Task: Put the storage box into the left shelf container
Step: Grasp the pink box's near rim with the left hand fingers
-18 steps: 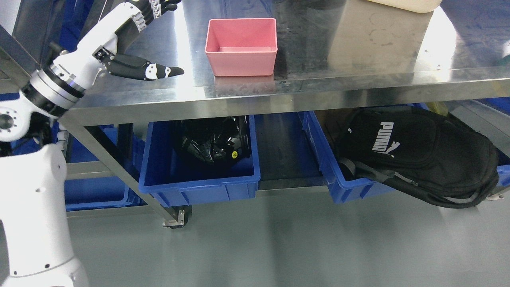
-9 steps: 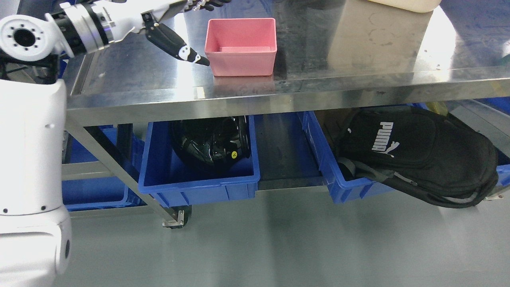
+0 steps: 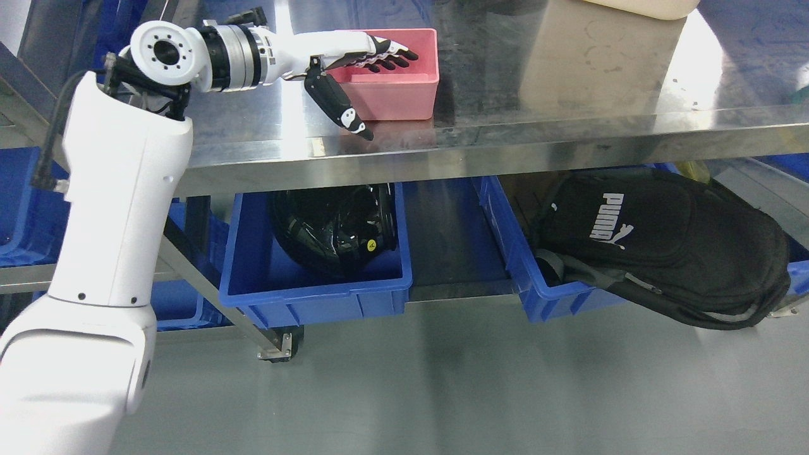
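A pink storage box (image 3: 404,95), open-topped and holding nothing I can see, stands on the steel table (image 3: 569,139) near its front edge. My left hand (image 3: 374,88) reaches in from the left and is at the box's left front corner. Its four fingers (image 3: 389,55) stretch out flat over the box's opening, and the thumb (image 3: 344,114) points down outside the near wall. The hand is open and straddles that wall without closing on it. On the lower shelf, the left blue container (image 3: 316,291) holds a shiny black object (image 3: 335,224). The right arm is out of view.
A second blue container (image 3: 556,297) on the lower shelf to the right holds a black Puma backpack (image 3: 657,240) that spills over its rim. More blue bins (image 3: 19,208) sit at the far left. A beige object (image 3: 644,6) lies at the table's back. Grey floor lies below.
My left arm swung right across the table, and the hand went from beside the box's left wall to over its opening, thumb dropping in front of it. The box has not moved.
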Tool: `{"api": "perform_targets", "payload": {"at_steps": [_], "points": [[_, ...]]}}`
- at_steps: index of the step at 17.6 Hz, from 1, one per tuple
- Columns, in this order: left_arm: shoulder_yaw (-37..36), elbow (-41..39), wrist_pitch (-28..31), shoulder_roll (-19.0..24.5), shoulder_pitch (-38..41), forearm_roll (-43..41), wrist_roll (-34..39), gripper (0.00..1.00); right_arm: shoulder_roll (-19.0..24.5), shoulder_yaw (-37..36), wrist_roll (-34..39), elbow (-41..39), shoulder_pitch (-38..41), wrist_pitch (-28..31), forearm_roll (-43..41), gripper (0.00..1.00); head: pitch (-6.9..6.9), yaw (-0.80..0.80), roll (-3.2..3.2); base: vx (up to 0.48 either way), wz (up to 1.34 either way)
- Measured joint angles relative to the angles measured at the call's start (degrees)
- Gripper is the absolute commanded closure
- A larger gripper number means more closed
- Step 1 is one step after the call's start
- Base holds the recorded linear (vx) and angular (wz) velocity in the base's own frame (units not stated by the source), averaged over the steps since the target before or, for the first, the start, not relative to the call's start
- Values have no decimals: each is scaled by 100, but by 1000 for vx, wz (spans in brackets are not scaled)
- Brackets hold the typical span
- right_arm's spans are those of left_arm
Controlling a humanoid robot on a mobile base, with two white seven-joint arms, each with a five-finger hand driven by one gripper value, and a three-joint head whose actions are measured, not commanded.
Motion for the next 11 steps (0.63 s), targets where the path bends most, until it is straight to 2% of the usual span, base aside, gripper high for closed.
{"api": "perform_targets", "payload": {"at_steps": [3, 5, 8, 9, 10, 11], "points": [[-98, 327, -70, -155, -112, -150, 27, 35, 0, 0, 0, 0, 0, 0, 0, 0, 0, 0, 0, 0, 0], [-115, 513, -181, -267, -159, -213, 38, 57, 0, 0, 0, 0, 0, 0, 0, 0, 0, 0, 0, -1, 7], [-24, 776, -707, -384, -188, -274, 45, 83, 0, 0, 0, 0, 0, 0, 0, 0, 0, 0, 0, 0, 39], [37, 863, -904, -405, -191, -288, 45, 95, 0, 0, 0, 0, 0, 0, 0, 0, 0, 0, 0, 0, 13], [116, 949, -1084, -425, -191, -298, 13, 100, 0, 0, 0, 0, 0, 0, 0, 0, 0, 0, 0, 0, 13], [191, 1017, -1255, -441, -191, -305, -44, 100, 0, 0, 0, 0, 0, 0, 0, 0, 0, 0, 0, 0, 0]]}}
